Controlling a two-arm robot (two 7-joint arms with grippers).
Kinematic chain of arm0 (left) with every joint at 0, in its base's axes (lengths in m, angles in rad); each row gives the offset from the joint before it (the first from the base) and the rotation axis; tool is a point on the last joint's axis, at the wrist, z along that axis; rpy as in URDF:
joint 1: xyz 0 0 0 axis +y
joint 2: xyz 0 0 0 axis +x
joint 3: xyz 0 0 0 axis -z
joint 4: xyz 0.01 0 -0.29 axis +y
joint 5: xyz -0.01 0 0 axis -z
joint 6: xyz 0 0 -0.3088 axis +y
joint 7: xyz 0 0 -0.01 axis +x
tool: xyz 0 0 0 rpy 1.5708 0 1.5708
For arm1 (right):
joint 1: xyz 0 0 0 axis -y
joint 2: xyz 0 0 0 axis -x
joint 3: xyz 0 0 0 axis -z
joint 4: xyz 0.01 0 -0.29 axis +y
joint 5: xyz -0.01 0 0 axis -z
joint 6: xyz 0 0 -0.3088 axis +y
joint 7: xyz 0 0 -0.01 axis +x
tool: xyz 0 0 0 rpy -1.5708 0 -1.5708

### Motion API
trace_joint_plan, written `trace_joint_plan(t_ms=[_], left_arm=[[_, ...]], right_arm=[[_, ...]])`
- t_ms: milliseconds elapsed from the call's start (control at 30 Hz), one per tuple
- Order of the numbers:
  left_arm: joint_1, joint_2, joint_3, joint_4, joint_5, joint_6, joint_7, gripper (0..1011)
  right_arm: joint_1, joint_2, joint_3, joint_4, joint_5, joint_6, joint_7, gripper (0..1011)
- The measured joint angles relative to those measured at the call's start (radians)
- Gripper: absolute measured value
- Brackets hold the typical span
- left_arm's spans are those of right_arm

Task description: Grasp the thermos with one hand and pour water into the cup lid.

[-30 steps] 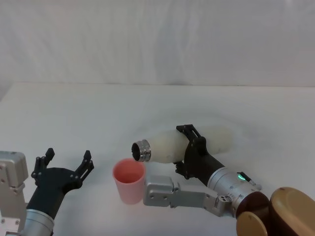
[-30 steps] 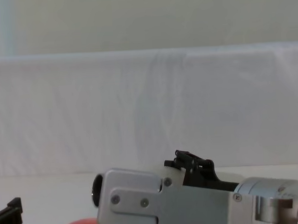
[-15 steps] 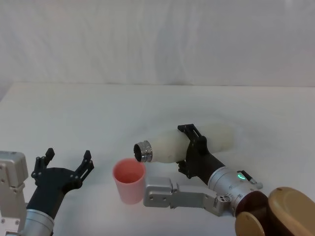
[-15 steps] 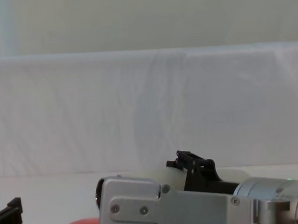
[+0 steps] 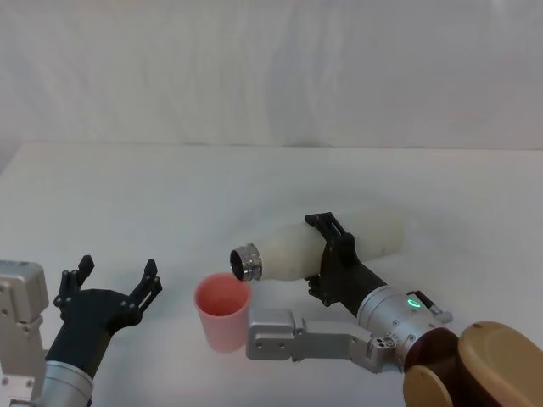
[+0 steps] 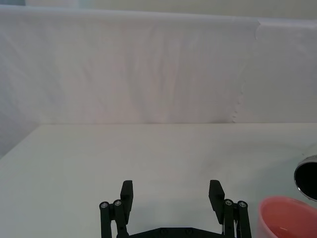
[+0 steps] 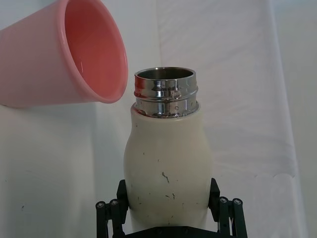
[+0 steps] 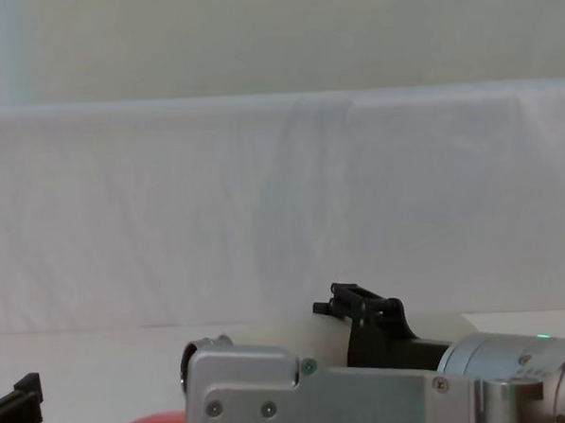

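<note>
On the far left I keep my left pincer [image 5: 109, 280] parked low over the white worktop [image 5: 170, 195], its black fingers [image 6: 127, 192] standing wide apart and empty. Off to that pincer's right stands the small round salmon-pink cup lid [image 5: 223, 310], upright on the worktop, with a little water glinting on its inner wall in the right wrist view.

Just right of the cup lid and a touch above its rim sits the shiny threaded steel neck of the tall cream-white cylindrical thermos [image 5: 327, 245]. I have my right pincer [image 5: 333, 257] clamped around the thermos body, one black jaw on each side, with the bottle lying nearly level and its mouth aimed at the cup lid.

Over the last second the change is slight: the neck has dipped a little and drawn back a shade from over the cup's opening, and the right arm has shifted a bit with it. No stream shows between mouth and cup now. I judge the pour is either ending or paused; the mouth sits at the rim's edge rather than squarely over the opening, so any further tipping risks spilling.

I can read no brand, label or writing anywhere, just faint dark specks on the thermos.
</note>
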State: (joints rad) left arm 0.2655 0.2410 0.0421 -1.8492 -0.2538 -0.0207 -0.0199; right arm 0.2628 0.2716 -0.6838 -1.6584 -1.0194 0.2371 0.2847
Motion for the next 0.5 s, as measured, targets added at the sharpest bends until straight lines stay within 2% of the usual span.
trace_joint_plan(t_ms=[500], left_arm=[[0.0,0.0,0.0,0.0,0.0,0.0,0.0,1001]], right_arm=[[0.014,-0.002,-0.014,0.004,-0.028,0.003,0.007,957]])
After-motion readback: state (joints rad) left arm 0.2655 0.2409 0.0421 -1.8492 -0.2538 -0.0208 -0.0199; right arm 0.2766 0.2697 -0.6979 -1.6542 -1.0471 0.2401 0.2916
